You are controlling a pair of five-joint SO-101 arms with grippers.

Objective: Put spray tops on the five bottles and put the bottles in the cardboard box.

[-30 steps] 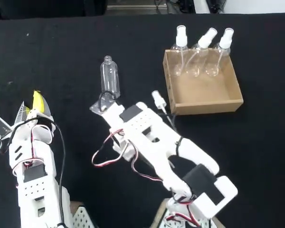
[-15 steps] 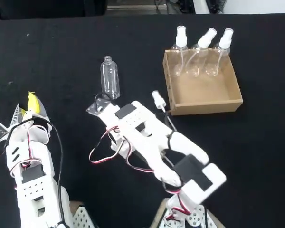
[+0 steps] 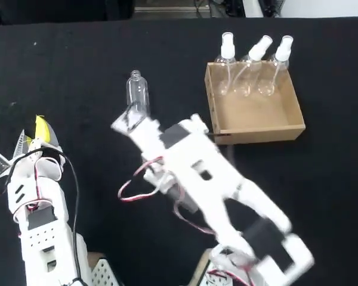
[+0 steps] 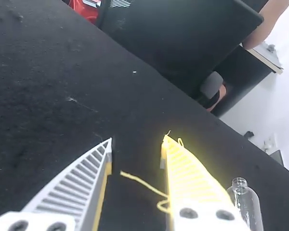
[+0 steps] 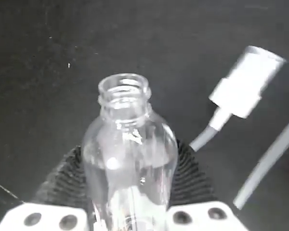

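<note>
Right gripper (image 5: 130,168) holds the clear, topless plastic bottle (image 5: 129,130) low, so it may tip & hit the white spray top (image 5: 243,82).

We see a black cloth (image 3: 77,59) covering the whole table, matte and flecked here and there with pale lint. Beyond the table's far edge runs a thin strip of room: a large dark shape (image 3: 59,9) at the far left, a tangle of cables (image 3: 227,7) near the middle, and a white surface (image 3: 328,7) at the far right. From the left wrist camera we also see a black chair back (image 4: 183,33) past the table, something red (image 4: 86,6) just beside it, and a white wall (image 4: 279,120) behind.
</note>
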